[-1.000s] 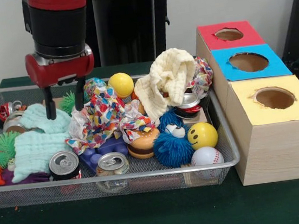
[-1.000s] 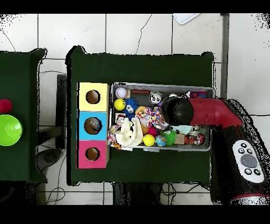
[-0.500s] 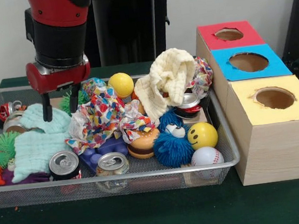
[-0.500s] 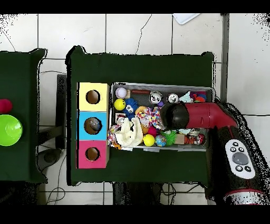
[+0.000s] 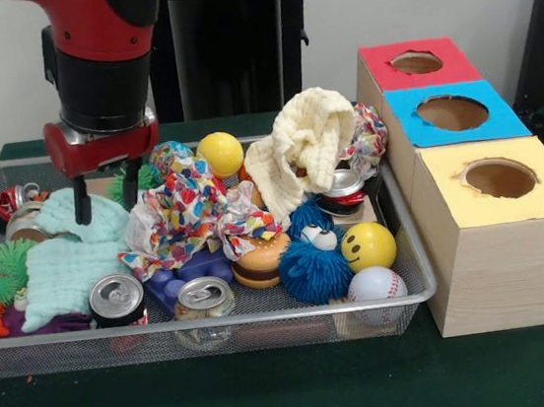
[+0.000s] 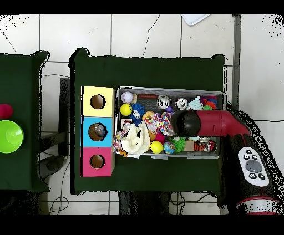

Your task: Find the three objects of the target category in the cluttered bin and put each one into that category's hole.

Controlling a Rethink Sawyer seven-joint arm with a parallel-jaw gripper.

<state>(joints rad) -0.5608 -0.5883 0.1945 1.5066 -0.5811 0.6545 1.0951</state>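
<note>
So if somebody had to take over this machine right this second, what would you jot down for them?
End effector: open, holding nothing, fingers hanging over the mint green cloth at the left end of the wire bin.
Bin: still crowded. Yellow ball, smiley ball, baseball, two upright cans, cream cloth and patterned cloth all lie inside.
Box: red hole and yellow hole look empty; the overhead view shows something inside the blue hole, but I can't tell what.
Left: nothing is gripped, so the searching and dropping remain.
</note>
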